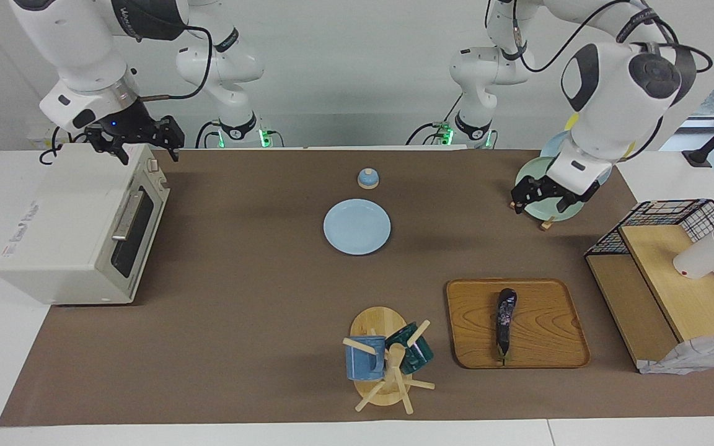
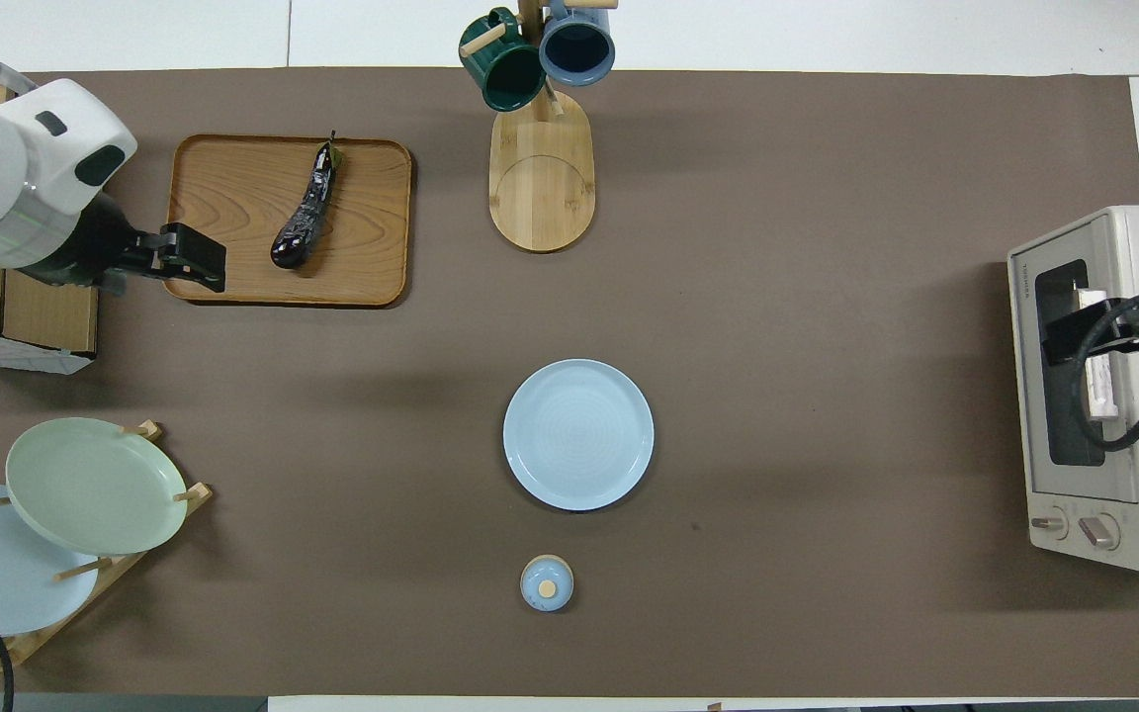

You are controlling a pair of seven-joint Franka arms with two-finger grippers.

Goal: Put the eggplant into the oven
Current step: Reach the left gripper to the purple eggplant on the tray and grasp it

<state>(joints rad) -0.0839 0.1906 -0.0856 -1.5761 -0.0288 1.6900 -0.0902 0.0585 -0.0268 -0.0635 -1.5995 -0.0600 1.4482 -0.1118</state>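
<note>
Both pairs of jaws are standing spread and gripping nothing. Left gripper (image 1: pixel 545 199), black and angular, is hanging in the air in front of the upright round plates (image 2: pixel 95 485), and seen from above its tip is covering the edge of the wooden tray (image 1: pixel 543 344) toward the left arm's end of the table. Right gripper (image 1: pixel 137 139) is hovering over the top of the oven (image 1: pixel 62 229), its arm waiting.

Glossy and dark purple-black, the slim, slightly curved eggplant (image 1: pixel 505 322) is lying crosswise on the tray, a flat rounded rectangle with visible grain. Boxy and cream-white, the oven is sitting at the right arm's end, its dark glass door with a metal bar handle closed.

1 smooth pale blue plate (image 1: pixel 357 226) is resting mid-table on the matte brown mat (image 1: pixel 239 297). 2 glazed mugs (image 1: pixel 388 358), blue and green, are hanging on a wooden peg stand beside the tray.
</note>
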